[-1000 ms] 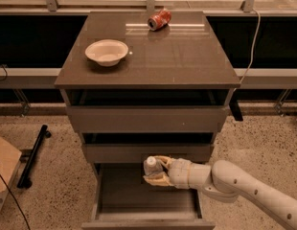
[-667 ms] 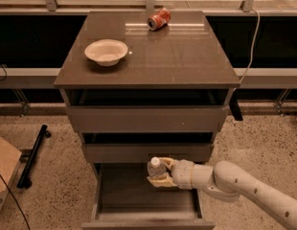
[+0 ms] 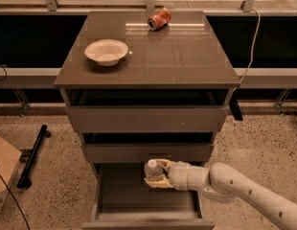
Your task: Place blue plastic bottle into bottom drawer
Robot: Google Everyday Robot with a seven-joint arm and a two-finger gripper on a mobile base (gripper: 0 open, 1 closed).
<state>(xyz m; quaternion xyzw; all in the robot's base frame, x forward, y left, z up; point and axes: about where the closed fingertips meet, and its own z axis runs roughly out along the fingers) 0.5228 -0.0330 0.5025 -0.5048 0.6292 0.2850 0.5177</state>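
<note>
Claw (image 3: 157, 174): low at the front of the bench (image 3: 187, 61), just under the middle drawer (image 3: 148, 152), closed around the blue plastic bottle (image 3: 152, 166).

Hard to make out:
- Bottle mostly wrapped by the claw. Only the white cap and a little pale body showing, cap pointing up and slightly away from the bench's right side. Label not readable.
- Cannot tell whether the bottle's base touches anything below it.
- Arm (image 3: 244, 193) white, reaching in from the bench's front right, cut off at the lower right corner.
- Top drawer (image 3: 146, 119) and middle drawer each with a dark gap above the front. Insides in shadow, contents not discernible.

Containers:
- Bottom drawer (image 3: 110, 195) pulled well out from the foot of the bench, open box facing up. Bottle and claw held over its rear part, close to the bench body. Visible floor plain dark grey. Rear right of the box hidden behind claw and arm.
- White bowl (image 3: 106, 51) upright on the left half of the bench top, inside plain white.

Other:
- Crushed red-orange can (image 3: 159, 19) on its side near the far edge of the bench top, well apart from the bowl.
- Black bar (image 3: 33, 156) on the speckled floor left of the bench.
- Pale cable (image 3: 254, 32) hanging beyond the bench's right side.
</note>
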